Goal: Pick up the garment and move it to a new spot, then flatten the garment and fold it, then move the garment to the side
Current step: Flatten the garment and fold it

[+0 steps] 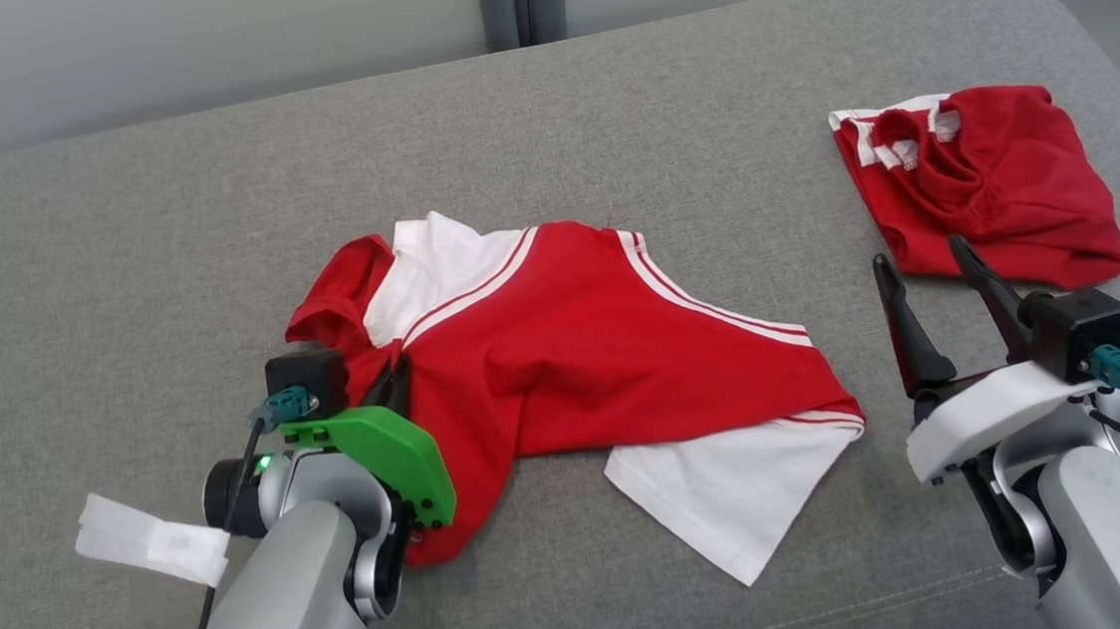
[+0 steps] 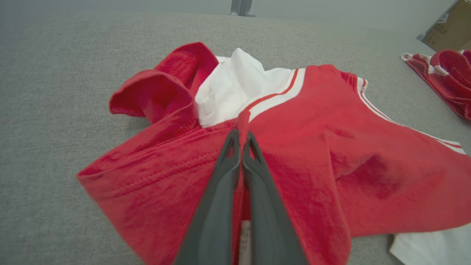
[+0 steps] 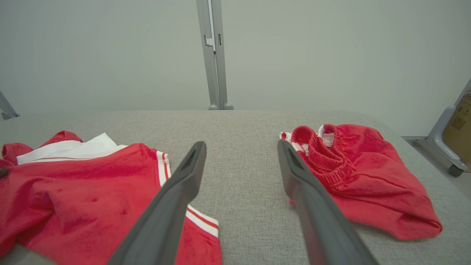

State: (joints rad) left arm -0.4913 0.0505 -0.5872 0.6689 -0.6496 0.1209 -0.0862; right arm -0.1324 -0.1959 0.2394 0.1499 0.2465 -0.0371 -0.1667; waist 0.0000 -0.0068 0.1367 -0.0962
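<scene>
A: Left pincer point(image 2: 241, 134) is clamped on a thin ridge of red cloth, just beside the white panel of the red-and-white stripe-trimmed jersey shirt point(image 1: 603, 351), which lies crumpled mid-cushion
B: And the right pincer point(image 1: 920, 256)?
A: Spread wide, holding nothing, hovering between the shirt and the crumpled red elastic-waist shorts point(image 1: 989, 181)
B: What worries you?
A: The pinch looks shallow, so a lift may slip free. One-sided hauling could also bunch the shirt further, and the right fingers might snag the shorts
B: Surroundings?
A: Grey woven upholstered cushion point(image 1: 605, 121), pale wall, grey metal post point(image 3: 213, 55), cardboard box point(image 2: 449, 29) off to one side
</scene>
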